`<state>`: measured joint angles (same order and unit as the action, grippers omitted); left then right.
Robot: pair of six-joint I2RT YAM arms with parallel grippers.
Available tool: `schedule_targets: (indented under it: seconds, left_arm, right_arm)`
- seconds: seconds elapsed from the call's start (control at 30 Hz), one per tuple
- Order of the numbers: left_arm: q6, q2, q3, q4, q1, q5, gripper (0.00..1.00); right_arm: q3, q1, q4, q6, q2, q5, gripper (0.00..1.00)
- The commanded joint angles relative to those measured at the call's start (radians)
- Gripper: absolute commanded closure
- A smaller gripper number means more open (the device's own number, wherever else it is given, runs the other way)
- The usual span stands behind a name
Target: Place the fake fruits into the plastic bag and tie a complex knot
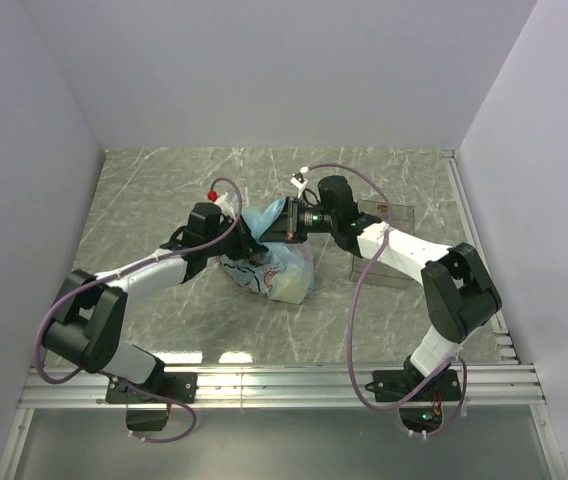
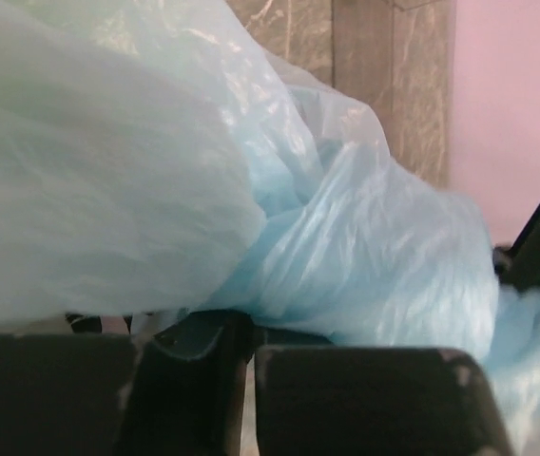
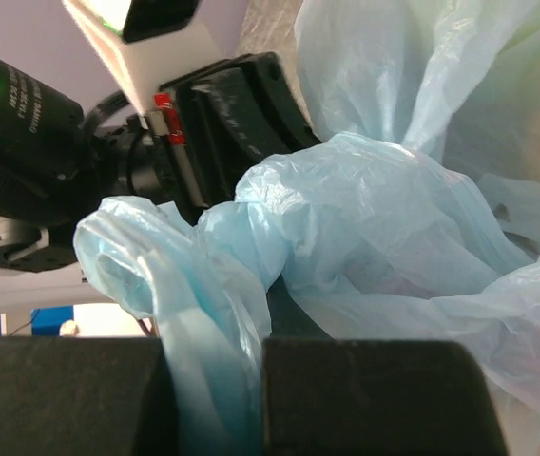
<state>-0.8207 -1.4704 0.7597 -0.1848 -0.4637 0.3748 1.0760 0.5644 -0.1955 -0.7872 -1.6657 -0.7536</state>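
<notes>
Bag (image 1: 286, 280) slumps mid-frame on the counter (image 1: 154, 195), lumpy, fruits prob. inside. Just beyond, at its neck, R jaws pinch a twisted strand. L jaws look closed w/ film bunched against them; pinched or not, I can't tell. Thin, slick, floppy stuff: grab the twisted ears, not loose sheet.

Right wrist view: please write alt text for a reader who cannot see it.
A crinkled light-blue plastic bag fills most of the view, and a twisted strip of it is pinched in the right gripper at the bottom. The dark left arm is at the upper left.
</notes>
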Motion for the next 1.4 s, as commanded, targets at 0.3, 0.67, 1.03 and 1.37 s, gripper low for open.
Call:
schedule_targets:
  seconds: [0.3, 0.67, 1.03, 1.37]
  left_arm:
    - [0.383, 0.206, 0.128, 0.367, 0.074, 0.124, 0.68]
    - [0.538, 0.151, 0.253, 0.558, 0.125, 0.177, 0.55]
    - [0.644, 0.177, 0.231, 0.596, 0.129, 0.162, 0.59]
    - [0.684, 0.174, 0.237, 0.604, 0.129, 0.133, 0.52]
  right_arm:
    - [0.05, -0.034, 0.042, 0.089, 0.04, -0.052, 1.0]
    - [0.07, -0.046, 0.062, 0.106, 0.031, -0.058, 1.0]
    - [0.068, -0.052, 0.065, 0.108, 0.021, -0.069, 1.0]
    - [0.064, -0.051, 0.057, 0.108, 0.023, -0.076, 1.0]
